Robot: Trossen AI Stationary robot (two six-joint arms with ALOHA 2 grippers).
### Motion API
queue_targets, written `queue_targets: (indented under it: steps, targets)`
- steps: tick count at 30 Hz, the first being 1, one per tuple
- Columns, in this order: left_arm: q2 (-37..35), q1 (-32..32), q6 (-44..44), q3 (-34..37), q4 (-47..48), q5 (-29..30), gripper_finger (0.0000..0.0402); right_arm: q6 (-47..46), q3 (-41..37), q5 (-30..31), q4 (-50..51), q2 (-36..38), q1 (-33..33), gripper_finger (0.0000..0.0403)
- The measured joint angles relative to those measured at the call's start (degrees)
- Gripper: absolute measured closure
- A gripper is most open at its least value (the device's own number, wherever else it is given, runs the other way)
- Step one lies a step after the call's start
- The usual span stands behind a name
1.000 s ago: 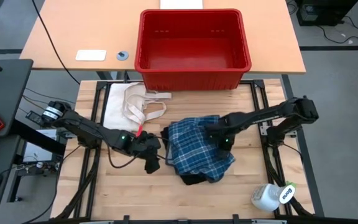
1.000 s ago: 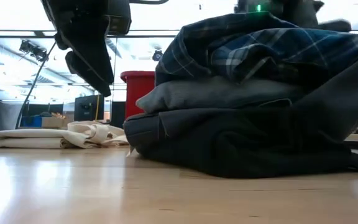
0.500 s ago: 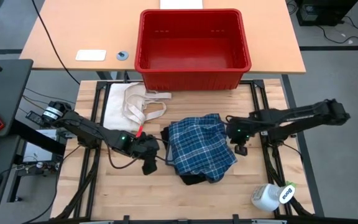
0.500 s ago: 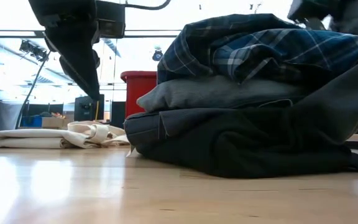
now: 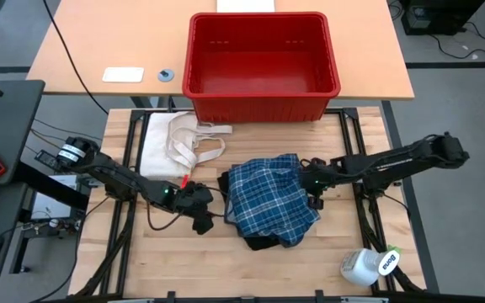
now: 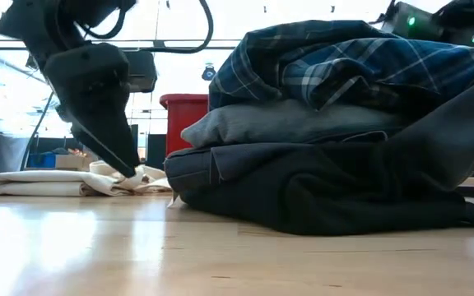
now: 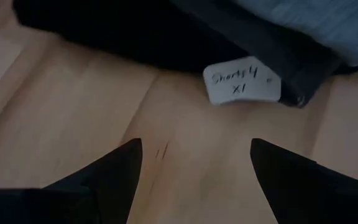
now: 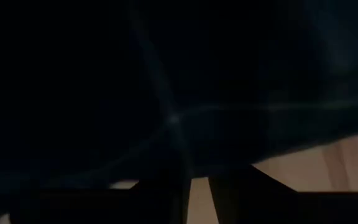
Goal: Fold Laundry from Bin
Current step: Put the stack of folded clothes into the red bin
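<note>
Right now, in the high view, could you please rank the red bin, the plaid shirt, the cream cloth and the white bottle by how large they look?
1. The red bin, clearly largest.
2. The plaid shirt.
3. The cream cloth.
4. The white bottle, smallest.

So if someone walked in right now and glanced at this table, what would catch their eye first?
Probably the bright red bin, empty at the table's far edge. Next, the pile of laundry mid-table, with the blue-and-white plaid shirt on top. The left gripper, open, sits low beside the pile; the right gripper is at its other edge.
</note>
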State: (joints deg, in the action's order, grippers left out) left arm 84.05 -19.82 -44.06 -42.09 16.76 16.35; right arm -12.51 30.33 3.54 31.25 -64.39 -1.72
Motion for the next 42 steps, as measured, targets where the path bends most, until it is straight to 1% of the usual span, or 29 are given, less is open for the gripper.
queue_targets:
  steps: [3,6,9,14,16,18,23,27,29,32,35,40,42]
  targets:
    - [0.0,0.09,1.88,3.26,-7.73,1.16,0.0099,0.41,-0.48,1.46,-0.83,-3.46,0.0,0.0333]
    - [0.76,0.09,3.2,4.64,-11.47,2.48,0.0113,-0.29,-0.73,0.2,-5.19,-6.31,0.0,0.0313]
    - [2.73,0.09,4.7,4.73,-12.0,2.45,0.0151,0.43,-0.76,-0.8,-10.76,-8.86,-0.17,0.0277]
    - [7.22,0.09,4.83,4.72,-17.5,1.34,0.0232,2.7,-0.76,-1.53,-17.13,-13.81,-0.35,0.0207]
    - [8.97,0.09,4.85,4.71,-19.86,1.26,0.0253,4.0,-0.74,-2.01,-18.79,-16.21,-0.41,0.0187]
    - [10.81,0.49,4.86,4.68,-22.32,1.77,0.0265,5.27,-0.64,-2.06,-20.22,-18.11,-0.64,0.0176]
    - [12.65,1.02,3.79,4.05,-23.47,1.96,0.0274,5.27,-0.59,-1.18,-23.34,-20.07,-1.5,0.0176]
    - [12.89,1.05,8.19,3.79,-24.88,3.63,0.0274,7.56,-0.9,-1.12,-27.28,-20.19,-1.57,0.018]
    - [13.02,1.6,10.99,3.86,-26.39,3.49,0.0274,8.41,-0.98,-1.11,-30.51,-20.44,-1.57,0.0181]
    - [13.09,2.99,11.99,3.89,-27.65,3.18,0.0274,9.68,-0.97,-1.25,-34.77,-21.03,-1.57,0.0181]
    - [13.18,4.56,13.49,3.99,-30.29,3.34,0.0274,9.76,-0.98,-2.13,-36.72,-21.13,-1.6,0.0181]
    - [13.18,6.7,16.55,4.07,-36.05,3.45,0.0274,11.14,-0.98,-2.7,-42.71,-21.04,-1.64,0.0181]
    - [13.18,7.62,17.46,4.07,-38.7,2.03,0.0275,11.2,-0.98,-2.74,-44.71,-21.04,-1.64,0.0181]
